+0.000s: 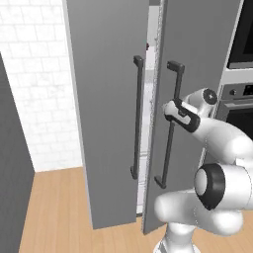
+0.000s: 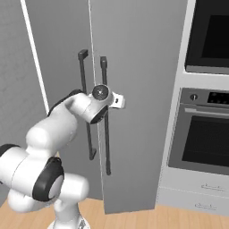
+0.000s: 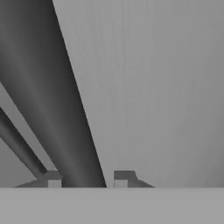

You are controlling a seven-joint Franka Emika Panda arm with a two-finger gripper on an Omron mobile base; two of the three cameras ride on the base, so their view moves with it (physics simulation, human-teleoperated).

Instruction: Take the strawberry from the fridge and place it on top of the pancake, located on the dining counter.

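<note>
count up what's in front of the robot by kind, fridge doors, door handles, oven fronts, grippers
fridge doors: 2, left door and right door
door handles: 2, left handle and right handle
oven fronts: 2, upper oven and lower oven
grippers: 1, gripper shut on the right handle
total: 7

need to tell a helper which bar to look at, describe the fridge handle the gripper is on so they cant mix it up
Start at the tall grey fridge left of the black wall oven. Two long dark vertical handles flank the gap between its doors. It is the right handle, on the door next to the oven, with the white arm's gripper shut around it.
</note>
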